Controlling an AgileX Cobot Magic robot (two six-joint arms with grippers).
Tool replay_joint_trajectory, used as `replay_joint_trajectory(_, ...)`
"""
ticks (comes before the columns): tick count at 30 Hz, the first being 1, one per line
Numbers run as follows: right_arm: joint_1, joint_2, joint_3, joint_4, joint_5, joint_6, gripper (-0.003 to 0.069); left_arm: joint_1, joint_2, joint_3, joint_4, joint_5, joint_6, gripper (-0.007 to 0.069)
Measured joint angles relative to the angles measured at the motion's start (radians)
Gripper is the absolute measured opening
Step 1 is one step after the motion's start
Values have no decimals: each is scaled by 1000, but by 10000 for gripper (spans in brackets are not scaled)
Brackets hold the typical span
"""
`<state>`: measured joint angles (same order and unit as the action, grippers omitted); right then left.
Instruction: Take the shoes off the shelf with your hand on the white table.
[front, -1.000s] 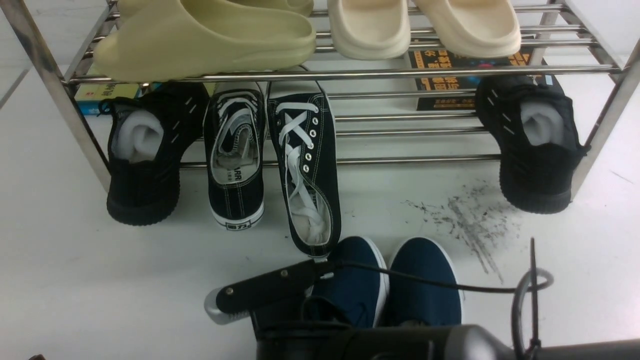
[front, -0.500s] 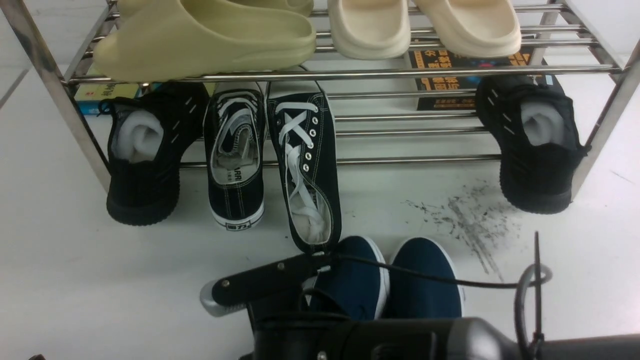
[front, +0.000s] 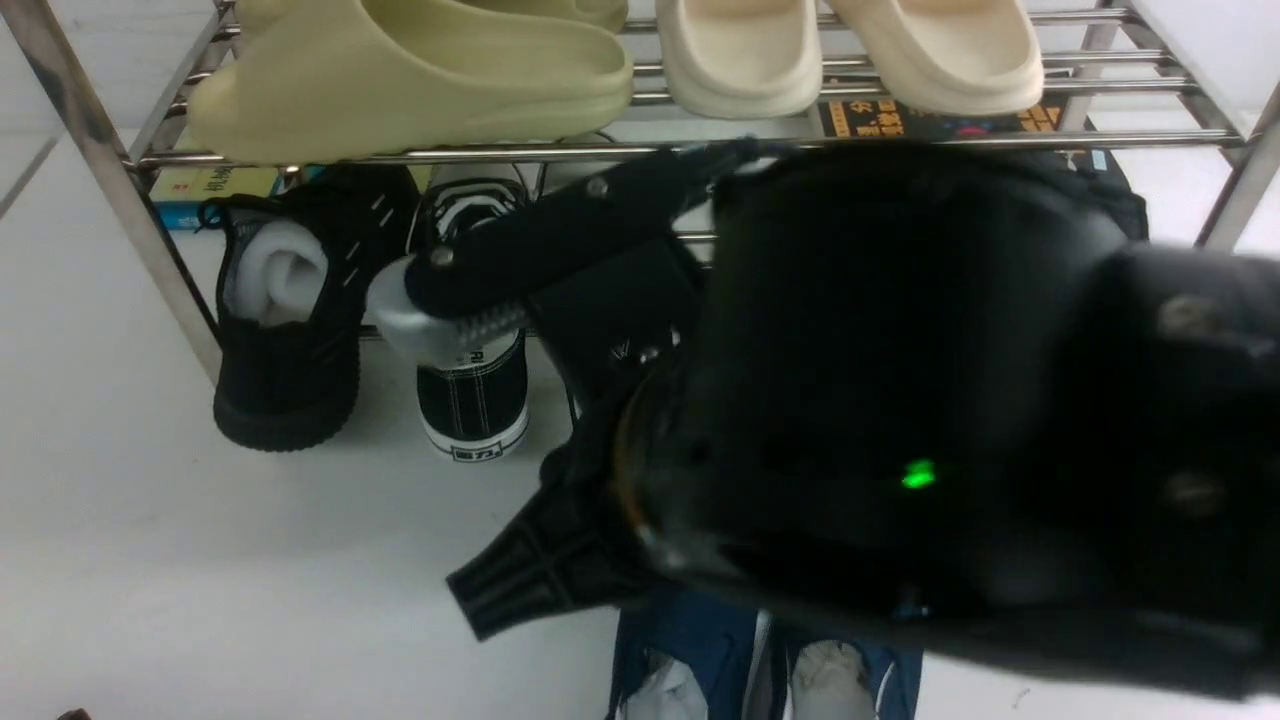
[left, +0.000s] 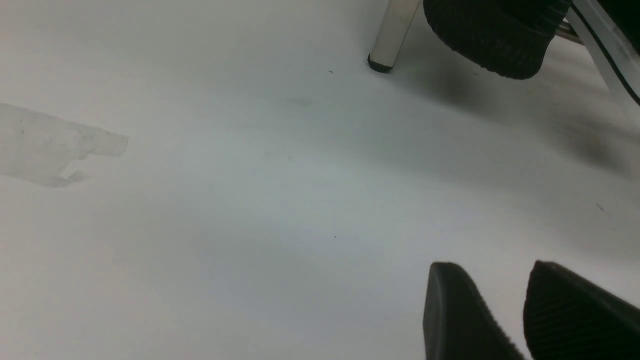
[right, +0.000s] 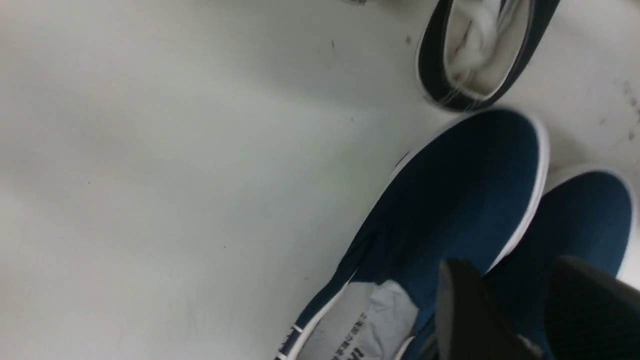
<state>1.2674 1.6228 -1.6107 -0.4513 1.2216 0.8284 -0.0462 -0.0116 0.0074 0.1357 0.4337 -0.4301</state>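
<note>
The shoes are a navy slip-on pair with white edging, standing side by side on the white table (right: 150, 175) in front of the shelf (front: 640, 152). One shoe (right: 450, 200) shows its pale insole, and the other (right: 585, 220) lies beside it. Only their openings (front: 690, 650) show in the front view. My right gripper (right: 520, 290) hovers over the pair, open, with nothing between its dark fingers. Its bulky black body fills the front view, and one of its fingers (front: 540, 245) reaches left. My left gripper (left: 492, 270) hangs open over bare table.
Black lace-up sneakers (front: 475, 400) and a black knit sneaker (front: 285, 330) sit on the lower tier, with one lace-up heel (right: 480, 50) close to the navy pair. Yellow-green slides (front: 420, 80) and cream slides (front: 740, 60) occupy the top tier. A shelf leg (left: 392, 35) stands near my left gripper.
My right arm has lifted from low over the navy shoes and now blocks the middle and right of the shelf. The shoes' openings have come into sight. The shoes have not moved.
</note>
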Motion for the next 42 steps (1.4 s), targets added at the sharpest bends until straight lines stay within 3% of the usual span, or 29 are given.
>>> replay_joint_trajectory(4,-53,-84,-1,97,15,-38,24,0,0,0,0,0,0,242)
replay_joint_trajectory(7,-72,-111,33,200,21,-79,-14,0,0,0,0,0,0,242)
replay_joint_trajectory(12,-72,-114,122,270,22,-135,-14,0,0,0,0,0,0,243)
replay_joint_trajectory(18,-72,-175,220,211,21,-166,-14,0,0,0,0,0,0,243)
replay_joint_trajectory(25,-72,-424,317,178,22,-233,-14,0,0,0,0,0,0,243)
replay_joint_trajectory(32,-72,-621,539,214,-41,-136,-14,0,0,0,0,0,0,243)
replay_joint_trajectory(38,-72,-542,605,331,-241,-177,4,0,0,0,0,0,0,243)
replay_joint_trajectory(42,-72,-311,524,410,-269,-261,104,0,0,0,0,0,0,243)
